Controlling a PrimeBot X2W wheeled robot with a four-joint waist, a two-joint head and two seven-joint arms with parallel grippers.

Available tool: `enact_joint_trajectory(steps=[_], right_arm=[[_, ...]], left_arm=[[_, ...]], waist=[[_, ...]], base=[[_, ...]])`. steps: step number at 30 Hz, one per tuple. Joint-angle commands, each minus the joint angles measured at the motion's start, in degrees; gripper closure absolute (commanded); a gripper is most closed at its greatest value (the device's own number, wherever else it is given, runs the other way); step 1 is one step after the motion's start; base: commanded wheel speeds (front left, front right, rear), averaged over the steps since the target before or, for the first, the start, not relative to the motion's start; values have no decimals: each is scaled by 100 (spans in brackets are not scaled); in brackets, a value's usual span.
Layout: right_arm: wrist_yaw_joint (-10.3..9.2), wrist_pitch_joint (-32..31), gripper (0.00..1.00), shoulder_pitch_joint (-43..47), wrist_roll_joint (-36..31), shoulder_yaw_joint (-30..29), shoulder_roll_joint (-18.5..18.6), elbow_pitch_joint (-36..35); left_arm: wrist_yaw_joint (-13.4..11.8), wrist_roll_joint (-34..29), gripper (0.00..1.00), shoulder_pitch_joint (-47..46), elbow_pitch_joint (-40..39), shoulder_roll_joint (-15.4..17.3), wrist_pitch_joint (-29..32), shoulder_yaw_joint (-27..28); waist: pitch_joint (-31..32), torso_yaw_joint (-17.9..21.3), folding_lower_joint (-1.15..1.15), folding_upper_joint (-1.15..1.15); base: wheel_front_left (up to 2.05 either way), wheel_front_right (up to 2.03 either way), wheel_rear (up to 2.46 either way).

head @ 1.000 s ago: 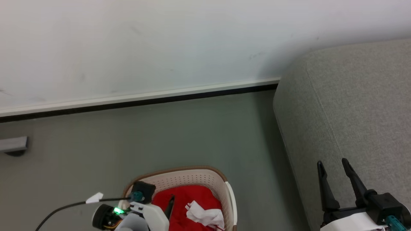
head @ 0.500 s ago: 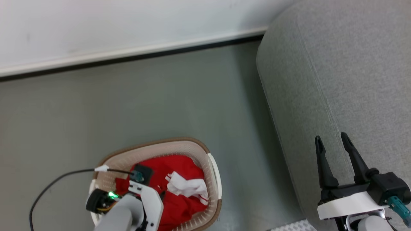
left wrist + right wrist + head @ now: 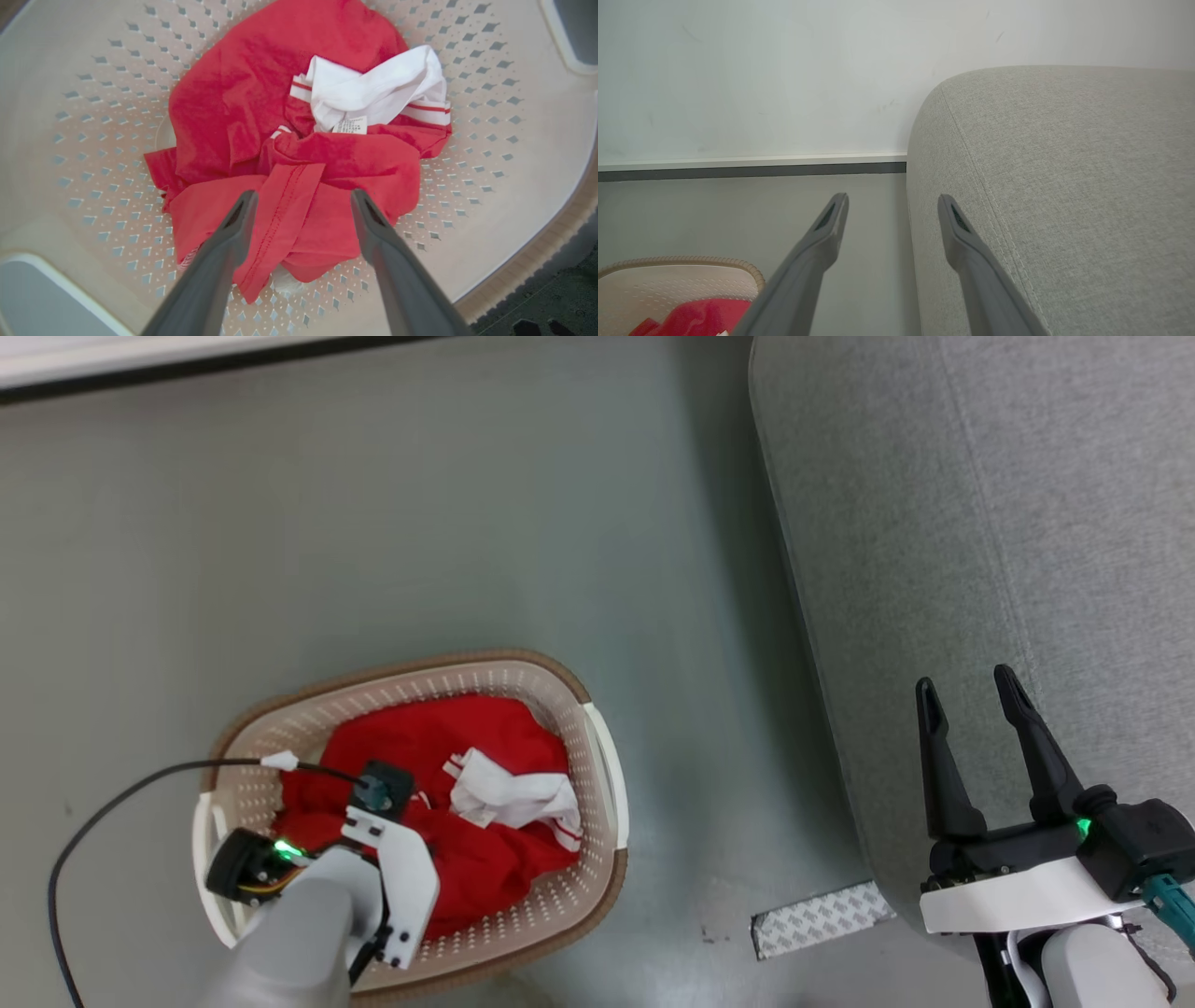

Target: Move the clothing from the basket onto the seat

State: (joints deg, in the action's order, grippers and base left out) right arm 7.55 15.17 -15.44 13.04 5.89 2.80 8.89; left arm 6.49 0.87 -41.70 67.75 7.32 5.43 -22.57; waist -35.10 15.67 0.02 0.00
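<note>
My left tool (image 3: pixel 302 193) is hanging spread over the basket (image 3: pixel 495 140), its fingers (image 3: pixel 224 242) framing a stitched fold of the clothing (image 3: pixel 243 102), which is lying bunched on the basket's floor straight ahead of the tips. My right tool (image 3: pixel 966 678), spread and empty, is hovering well away from the basket, by the seat (image 3: pixel 1027 504). The left wrist view is showing that fold, whereas in the head view my own wrist is hiding it.

An open strip of bare floor (image 3: pixel 420 523) lies between the basket (image 3: pixel 411 666) and the sofa (image 3: pixel 980 523). The basket's top is open above the red garment (image 3: pixel 420 747), and its perforated walls close in the sides.
</note>
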Motion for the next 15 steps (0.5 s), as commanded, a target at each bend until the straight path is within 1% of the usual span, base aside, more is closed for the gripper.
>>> enact_joint_trajectory(steps=[1,8,15], right_arm=[[-12,-2,0,-112,27,8,17,-67],[-12,-2,0,-184,134,36,18,-177],[-12,-3,0,-221,259,41,16,-229]], left_arm=[[-26,-44,0,-105,67,77,-33,-9],[-79,-72,0,-372,263,215,-68,-102],[-91,-76,0,-507,367,294,-21,-179]], waist=[[-206,37,-2,0],[-596,101,-2,0],[-847,157,-2,0]], base=[[0,0,0],[0,0,0],[0,0,0]])
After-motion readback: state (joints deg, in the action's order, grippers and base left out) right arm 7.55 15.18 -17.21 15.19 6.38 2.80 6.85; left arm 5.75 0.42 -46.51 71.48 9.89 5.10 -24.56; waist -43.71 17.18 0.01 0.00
